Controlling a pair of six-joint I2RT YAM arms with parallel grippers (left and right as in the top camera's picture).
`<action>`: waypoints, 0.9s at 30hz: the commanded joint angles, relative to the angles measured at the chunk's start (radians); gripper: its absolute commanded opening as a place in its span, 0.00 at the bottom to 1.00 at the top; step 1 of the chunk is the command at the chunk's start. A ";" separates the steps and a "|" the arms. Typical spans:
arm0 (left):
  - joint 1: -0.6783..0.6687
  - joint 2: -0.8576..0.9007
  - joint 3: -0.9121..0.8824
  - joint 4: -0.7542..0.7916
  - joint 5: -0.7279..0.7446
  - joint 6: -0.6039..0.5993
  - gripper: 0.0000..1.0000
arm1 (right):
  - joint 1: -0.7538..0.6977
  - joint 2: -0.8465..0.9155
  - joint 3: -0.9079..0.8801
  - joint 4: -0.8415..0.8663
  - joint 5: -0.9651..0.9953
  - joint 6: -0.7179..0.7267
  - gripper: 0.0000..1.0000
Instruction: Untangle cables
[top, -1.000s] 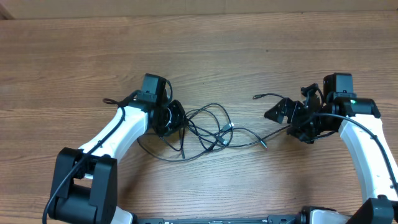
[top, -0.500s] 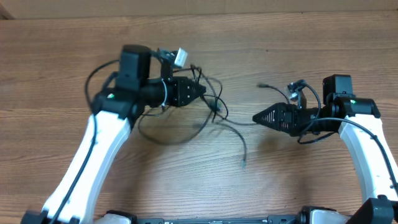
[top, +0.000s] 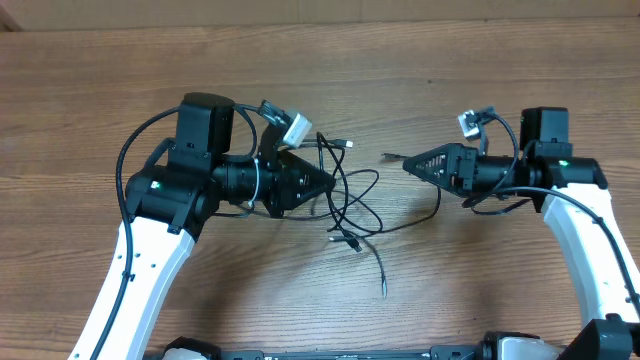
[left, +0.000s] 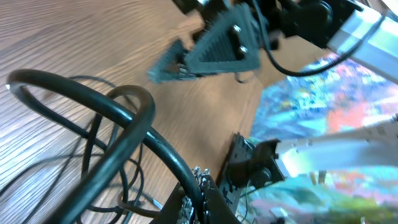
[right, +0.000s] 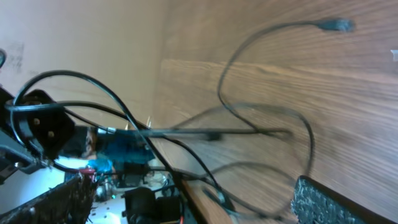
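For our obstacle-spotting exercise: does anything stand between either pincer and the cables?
Nothing visible does. The cables sit right at the tip of the left pincer, and a loose strand end reaches close to the right pincer, with only bare table between.

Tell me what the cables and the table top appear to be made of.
The cables: thin black cords, likely rubber or plastic sheathing, since they bend in loose loops; the small plug ends look silvery, probably metal. The table: brown wood grain, matte; real wood or laminate, cannot tell.
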 joint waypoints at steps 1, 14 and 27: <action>-0.013 -0.001 0.013 0.004 0.143 0.125 0.04 | 0.069 -0.016 0.003 0.071 -0.033 0.013 1.00; -0.013 -0.001 0.013 0.028 0.291 0.139 0.04 | 0.295 -0.015 0.003 0.356 0.446 0.412 1.00; -0.010 -0.002 0.013 0.009 0.110 0.138 0.04 | 0.373 -0.016 0.003 0.271 0.513 0.375 1.00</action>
